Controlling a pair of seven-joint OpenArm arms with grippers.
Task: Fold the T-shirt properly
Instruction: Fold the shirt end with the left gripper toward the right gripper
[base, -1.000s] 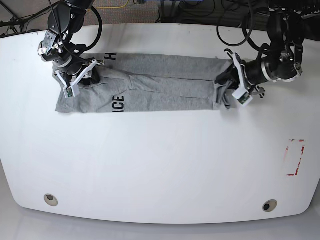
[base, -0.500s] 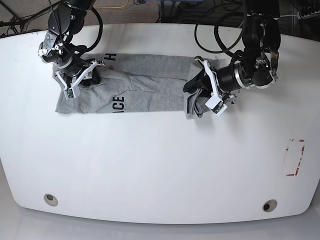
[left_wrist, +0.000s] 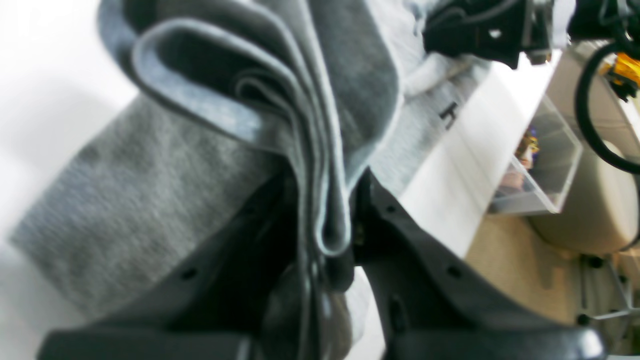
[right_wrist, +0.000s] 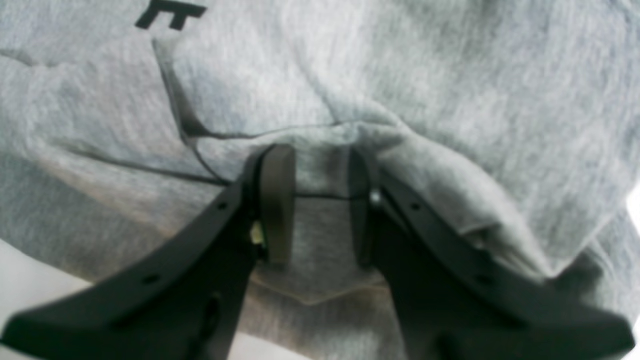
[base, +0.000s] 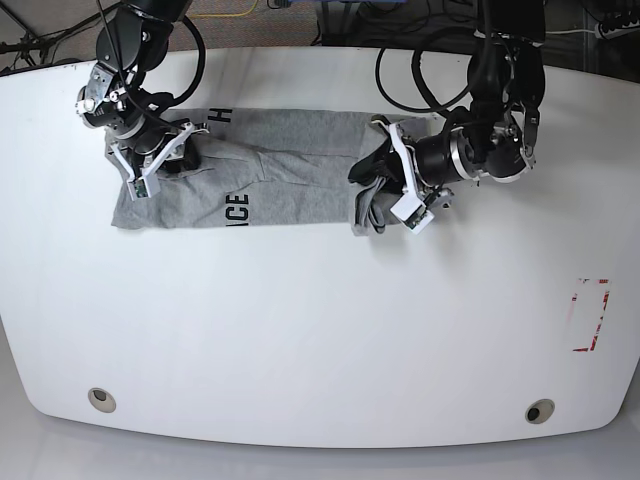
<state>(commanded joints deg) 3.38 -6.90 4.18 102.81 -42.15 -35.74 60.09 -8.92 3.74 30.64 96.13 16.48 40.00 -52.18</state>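
The heather-grey T-shirt lies as a long band across the far part of the white table, with dark lettering near its left end. My left gripper is shut on the shirt's right end, which is bunched and lifted back over the band. The left wrist view shows several folded layers pinched between the fingers. My right gripper is on the shirt's left end. In the right wrist view its fingers stand apart on the fabric, below a dark letter.
A red-marked patch sits near the table's right edge. Two round holes are near the front edge. Cables hang behind the table. A clear box and a beige floor show past the far edge in the left wrist view.
My left gripper has carried the shirt's right end leftward over the band, shortening the band. My right gripper has stayed on the left end.
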